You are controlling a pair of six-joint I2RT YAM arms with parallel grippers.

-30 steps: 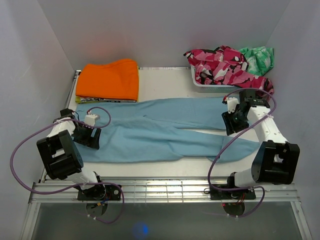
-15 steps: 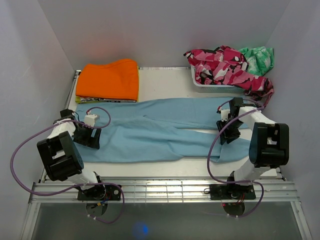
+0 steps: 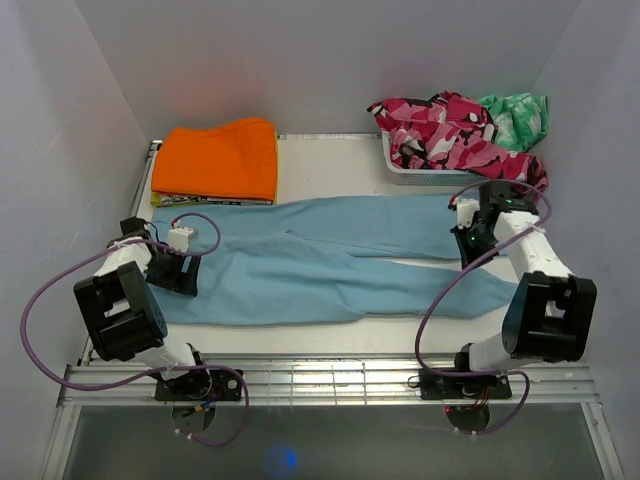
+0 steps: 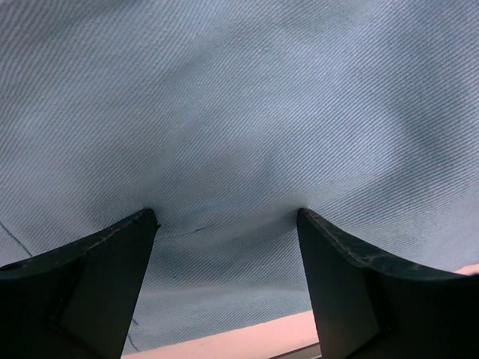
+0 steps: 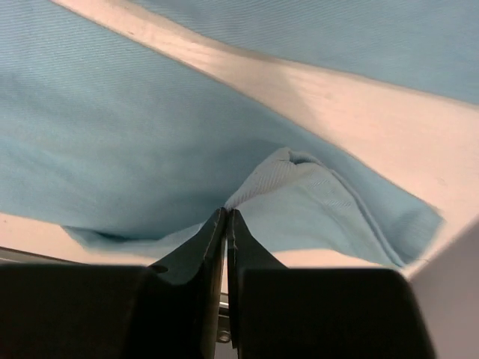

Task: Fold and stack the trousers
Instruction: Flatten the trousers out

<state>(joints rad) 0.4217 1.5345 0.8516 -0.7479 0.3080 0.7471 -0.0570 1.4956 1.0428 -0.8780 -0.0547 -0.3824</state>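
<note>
The light sky-blue trousers lie spread flat across the table, waist at the left and legs running right. My left gripper rests on the waist end; in the left wrist view it stands open, and both fingertips press into the cloth. My right gripper is over the leg ends at the right. In the right wrist view it is shut, and a small peak of trouser cloth rises up to its tips.
A folded orange garment lies at the back left. A white basket at the back right holds a pink camouflage garment and a green one. Walls close in on both sides. Bare tabletop shows behind the trousers.
The right gripper dipped towards the near left over the leg ends, came back right, and its jaws went from part open to shut. The left arm has not moved.
</note>
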